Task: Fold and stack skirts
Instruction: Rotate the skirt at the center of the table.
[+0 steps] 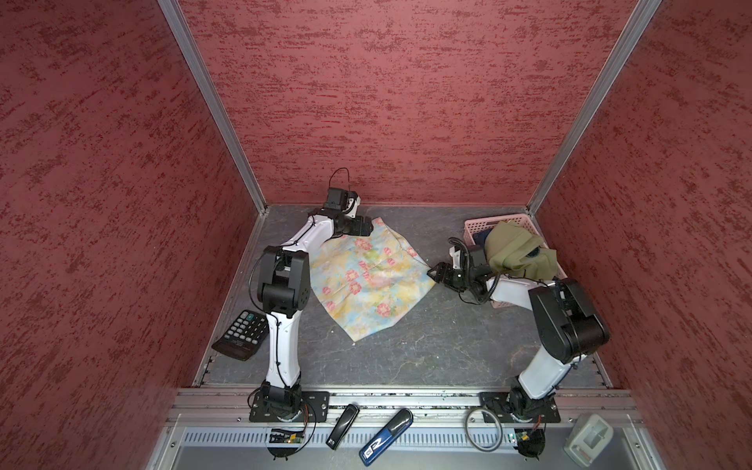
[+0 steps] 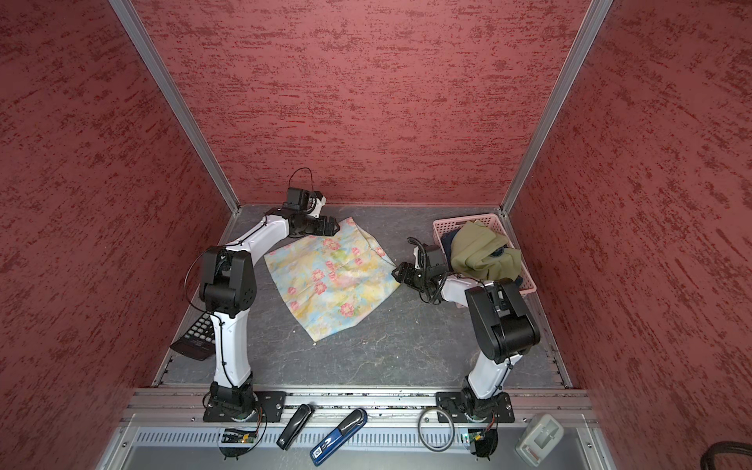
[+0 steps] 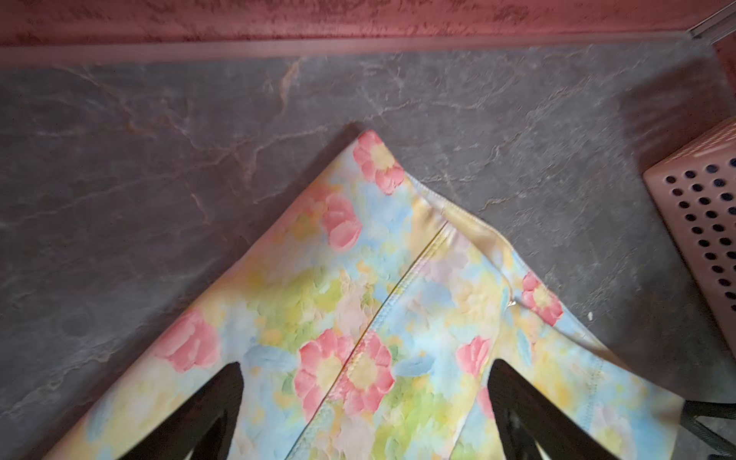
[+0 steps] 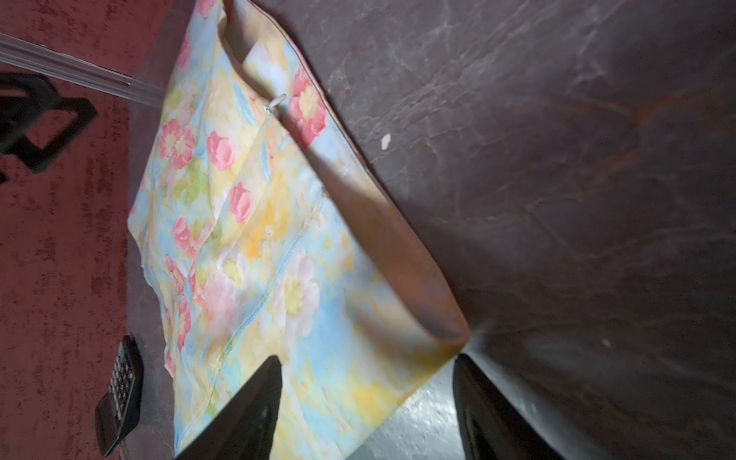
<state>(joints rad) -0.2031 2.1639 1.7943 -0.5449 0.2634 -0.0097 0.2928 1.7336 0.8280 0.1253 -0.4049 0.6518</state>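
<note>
Two staplers are noted on the metal front rail between the arm bases: a black stapler (image 1: 343,425) and a blue stapler (image 1: 386,436). A grey tape dispenser (image 1: 588,441) is seen at the rail's right end. Further in, a black desk calculator (image 1: 243,334) is found on the dark grey stone-patterned tabletop (image 1: 407,350), beside the left arm's lower link.

The pastel floral cloth skirt, pink flowers on yellow and blue, is laid flat and unfolded at mid-table, set diagonally, as shown in both top views (image 1: 368,280) (image 2: 331,280).

The right gripper (image 1: 437,272) is held low at the skirt's right-hand corner. In the right wrist view (image 4: 366,358) its jaws are seen apart, with the cloth's corner lying between them. Contact with the cloth cannot be confirmed.

The left gripper (image 1: 367,228) is positioned over the skirt's far corner. In the left wrist view (image 3: 364,366) its jaws are seen wide apart, and the cloth lies flat beneath them, ungripped.

A pink perforated plastic basket (image 1: 474,228) is placed by the right wall near the back corner. A plain olive-green cloth skirt (image 1: 517,252) is heaped in it, crumpled and spilling over the rim. Dark-blue cloth (image 1: 481,239) is noted beneath it, mostly covered, and its details cannot be made out.

Red textured walls (image 1: 386,101) enclose the table on three sides.
</note>
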